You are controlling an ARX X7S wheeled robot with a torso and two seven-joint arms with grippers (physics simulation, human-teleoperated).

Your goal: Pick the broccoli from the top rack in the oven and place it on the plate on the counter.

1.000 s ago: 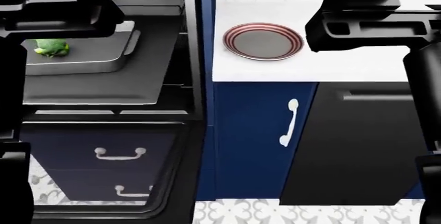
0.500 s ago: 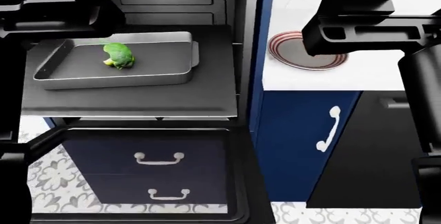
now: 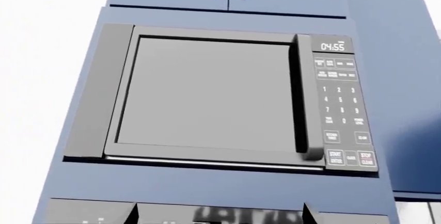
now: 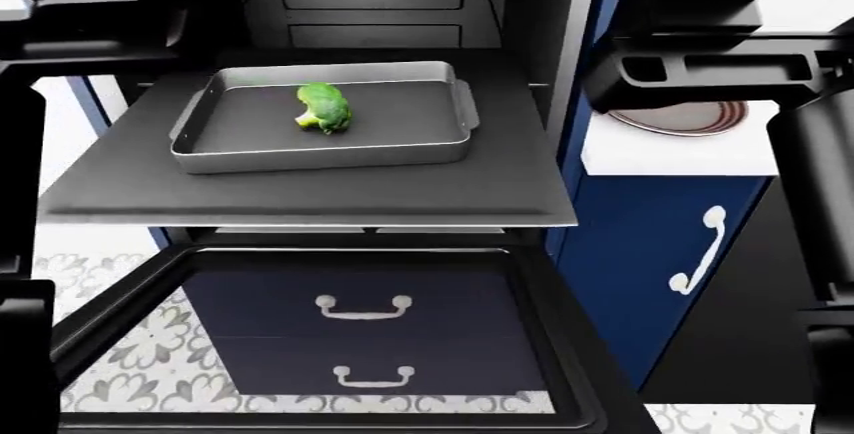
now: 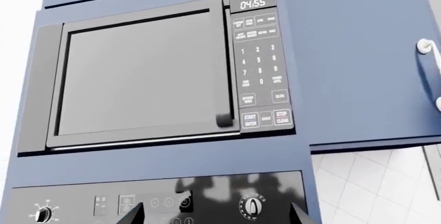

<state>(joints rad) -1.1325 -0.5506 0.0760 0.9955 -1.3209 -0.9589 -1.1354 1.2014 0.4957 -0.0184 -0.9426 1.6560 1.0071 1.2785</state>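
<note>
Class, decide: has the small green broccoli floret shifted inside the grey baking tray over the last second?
Cannot tell: the camera moved, but the green broccoli floret sits mid-tray in the grey baking tray, as half a second ago.

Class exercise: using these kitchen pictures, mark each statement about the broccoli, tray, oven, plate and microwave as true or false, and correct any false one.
1. The broccoli lies in the baking tray. True.
2. The oven door is shut. False: it hangs open below the top rack.
3. The plate sits on the counter. True.
4. The microwave clock reads 12:00. False: it reads 04:55.
5. A gripper holds the broccoli. False: nothing touches it.
</note>
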